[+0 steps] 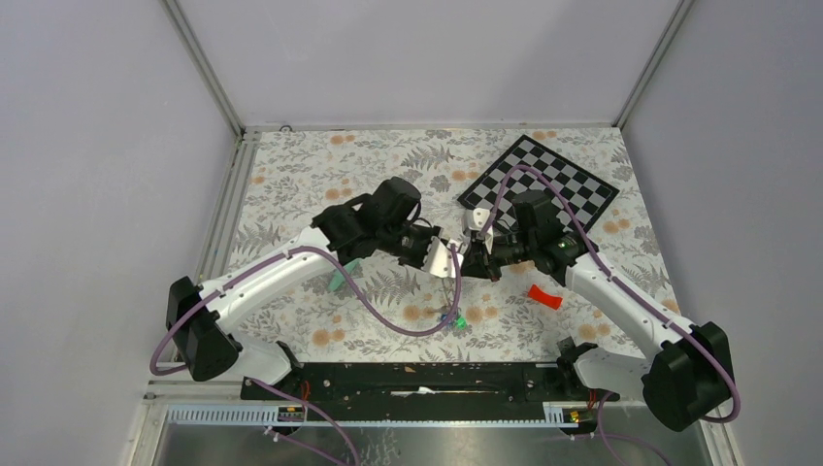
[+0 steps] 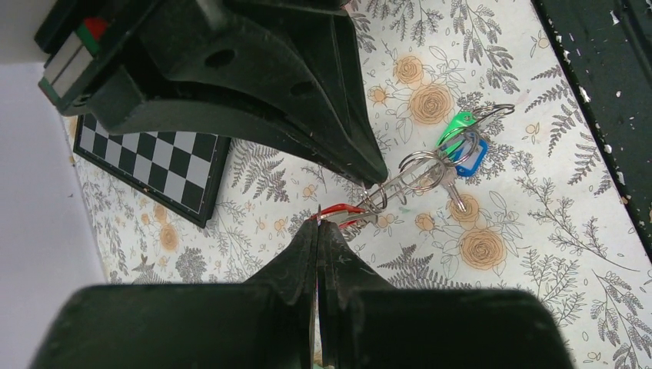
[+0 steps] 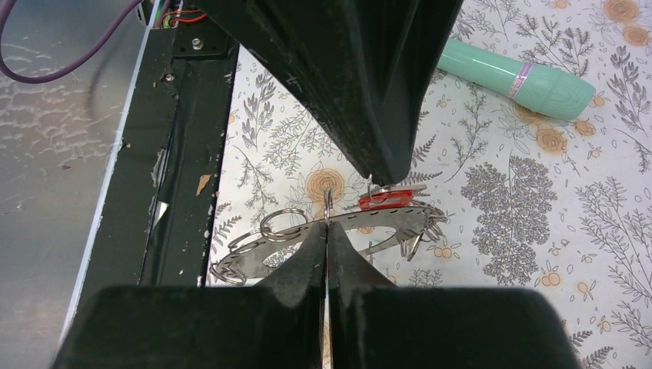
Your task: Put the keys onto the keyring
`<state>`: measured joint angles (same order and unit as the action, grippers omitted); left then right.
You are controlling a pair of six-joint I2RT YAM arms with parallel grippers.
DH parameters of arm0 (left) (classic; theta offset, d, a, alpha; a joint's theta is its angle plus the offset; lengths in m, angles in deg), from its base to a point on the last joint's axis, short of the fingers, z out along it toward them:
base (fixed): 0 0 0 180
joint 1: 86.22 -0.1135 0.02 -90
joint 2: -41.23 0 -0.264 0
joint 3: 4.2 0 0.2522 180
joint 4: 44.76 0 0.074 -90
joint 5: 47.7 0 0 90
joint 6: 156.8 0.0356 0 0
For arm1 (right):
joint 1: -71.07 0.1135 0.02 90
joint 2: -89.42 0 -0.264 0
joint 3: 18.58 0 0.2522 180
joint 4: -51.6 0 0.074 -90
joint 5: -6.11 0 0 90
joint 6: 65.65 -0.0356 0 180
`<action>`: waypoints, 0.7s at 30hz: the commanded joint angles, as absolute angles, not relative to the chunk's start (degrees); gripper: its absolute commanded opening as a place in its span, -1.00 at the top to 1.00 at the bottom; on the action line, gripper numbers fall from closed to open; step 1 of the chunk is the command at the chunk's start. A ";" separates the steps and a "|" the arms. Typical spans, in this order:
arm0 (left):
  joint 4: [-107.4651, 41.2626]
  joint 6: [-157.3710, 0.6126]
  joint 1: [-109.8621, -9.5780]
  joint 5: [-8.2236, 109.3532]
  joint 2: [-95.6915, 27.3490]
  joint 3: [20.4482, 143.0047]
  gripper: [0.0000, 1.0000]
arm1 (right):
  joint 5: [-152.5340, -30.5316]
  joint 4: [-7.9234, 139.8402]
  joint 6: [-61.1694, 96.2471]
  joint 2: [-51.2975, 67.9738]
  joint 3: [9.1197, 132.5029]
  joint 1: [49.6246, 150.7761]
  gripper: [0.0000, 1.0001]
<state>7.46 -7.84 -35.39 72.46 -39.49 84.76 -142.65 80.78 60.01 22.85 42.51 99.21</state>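
The keyring (image 3: 250, 257), seemingly thin, stiff and slippery, hangs above mid-table, edge-pinched in the closed right gripper (image 3: 326, 224), and the light red key (image 3: 388, 199) at its 1 o'clock, clamped by the closed left gripper (image 2: 317, 224), is probably best held by its plastic tag.

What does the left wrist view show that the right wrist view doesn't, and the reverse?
Left wrist only: the checkerboard, the green-tagged key and the blue-tagged key. Right wrist only: the mint-green tube and the keyring seen face-on. Both: the red-tagged key, the left pincer and right pincer, both shut, and the floral cloth.
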 commanded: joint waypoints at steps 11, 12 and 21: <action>6.97 -4.67 -33.67 73.03 -40.06 84.80 1.00 | -145.47 77.72 58.72 22.52 43.13 99.64 1.00; 7.23 -4.39 -33.66 72.94 -40.06 84.79 1.00 | -145.28 77.67 58.80 22.52 43.08 99.67 1.00; 8.47 -2.16 -33.42 73.24 -39.13 83.81 1.00 | -144.01 78.28 58.62 22.08 43.33 99.64 1.00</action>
<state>8.84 -4.15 -33.73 72.43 -40.19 84.03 -143.29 79.91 59.14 22.64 42.51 99.21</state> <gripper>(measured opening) 0.010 0.018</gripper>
